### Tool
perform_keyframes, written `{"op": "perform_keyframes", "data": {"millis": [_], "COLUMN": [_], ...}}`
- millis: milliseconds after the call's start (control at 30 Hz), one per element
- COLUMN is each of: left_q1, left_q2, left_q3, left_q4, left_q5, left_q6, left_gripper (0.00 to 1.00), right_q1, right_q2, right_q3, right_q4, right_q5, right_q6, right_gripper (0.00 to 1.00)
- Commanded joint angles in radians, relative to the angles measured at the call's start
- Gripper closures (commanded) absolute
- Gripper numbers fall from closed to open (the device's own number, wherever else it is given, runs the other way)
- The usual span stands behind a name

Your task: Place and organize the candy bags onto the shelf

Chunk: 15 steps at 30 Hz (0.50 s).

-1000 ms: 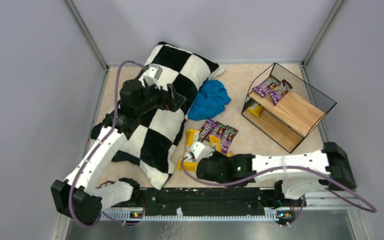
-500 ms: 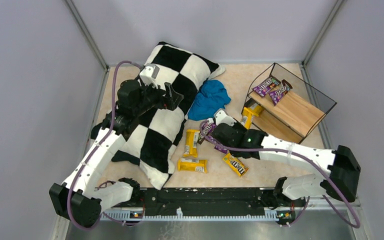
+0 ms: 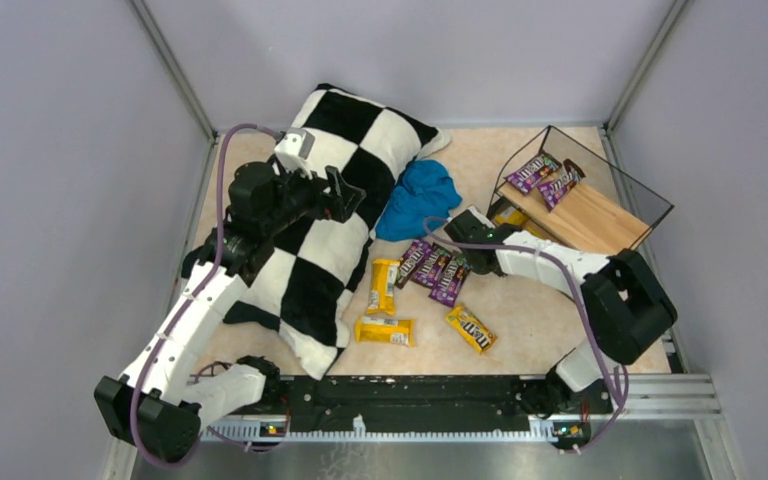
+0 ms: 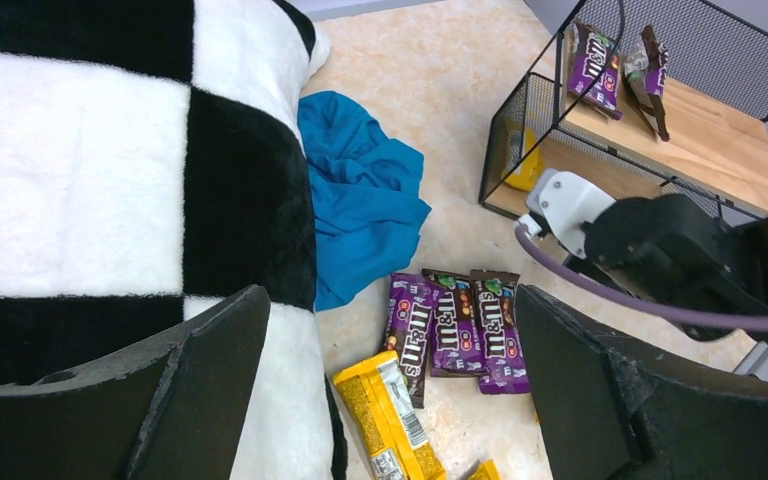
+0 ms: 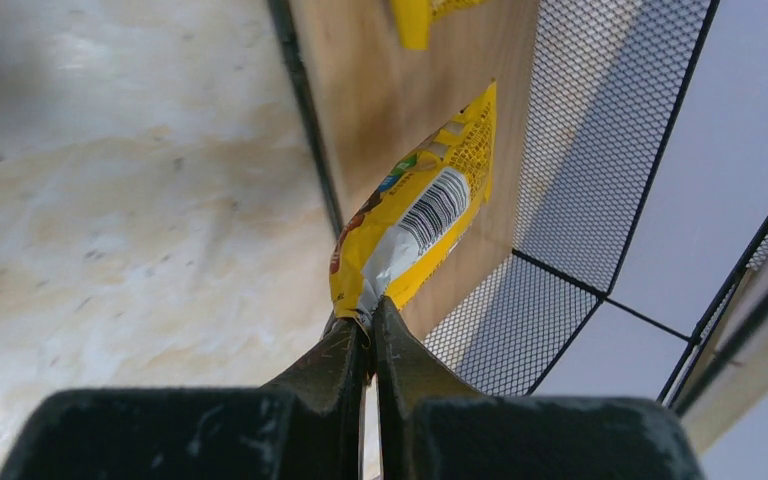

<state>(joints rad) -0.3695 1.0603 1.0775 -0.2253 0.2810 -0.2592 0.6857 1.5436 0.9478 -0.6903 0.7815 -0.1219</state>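
The shelf (image 3: 600, 222) stands at the right, with two purple candy bags (image 3: 546, 177) on its top board. My right gripper (image 5: 368, 322) is shut on the end of a yellow candy bag (image 5: 415, 215), which it holds at the open side of the lower board (image 5: 390, 100), where another yellow bag (image 5: 422, 14) lies. On the floor lie three purple bags (image 3: 432, 268) and three yellow bags (image 3: 383, 285). My left gripper (image 3: 345, 196) hovers open and empty over the pillow; its wrist view shows the purple bags (image 4: 450, 322) below between its fingers (image 4: 200, 385).
A black-and-white checkered pillow (image 3: 320, 220) covers the left half of the floor. A blue cloth (image 3: 418, 198) lies between pillow and shelf. The right arm (image 3: 550, 265) stretches across the floor in front of the shelf. Grey walls enclose the space.
My right gripper has carried a yellow bag from the near floor back and right to the shelf's lower tier. The left arm has barely moved.
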Motion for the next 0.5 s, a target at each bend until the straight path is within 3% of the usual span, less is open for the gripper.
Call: {"op": "perform_keyframes", "data": {"millis": [0, 233, 467], "left_q1": [-0.003, -0.006, -0.015], "left_q2": [-0.015, -0.009, -0.003], "left_q3": [0.035, 0.03, 0.027], "left_q4": [0.034, 0.042, 0.046], "left_q5": [0.023, 0.043, 0.052], "left_q6": [0.002, -0.006, -0.009], "left_gripper": [0.01, 0.01, 0.02], "right_q1": [-0.058, -0.144, -0.204], "right_q2": [0.05, 0.158, 0.251], "right_q3": [0.001, 0.052, 0.069], "right_q4": [0.112, 0.246, 0.333], "right_q5": [0.079, 0.012, 0.095], "right_q6": [-0.06, -0.171, -0.245], "right_gripper": [1.0, 1.0, 1.0]}}
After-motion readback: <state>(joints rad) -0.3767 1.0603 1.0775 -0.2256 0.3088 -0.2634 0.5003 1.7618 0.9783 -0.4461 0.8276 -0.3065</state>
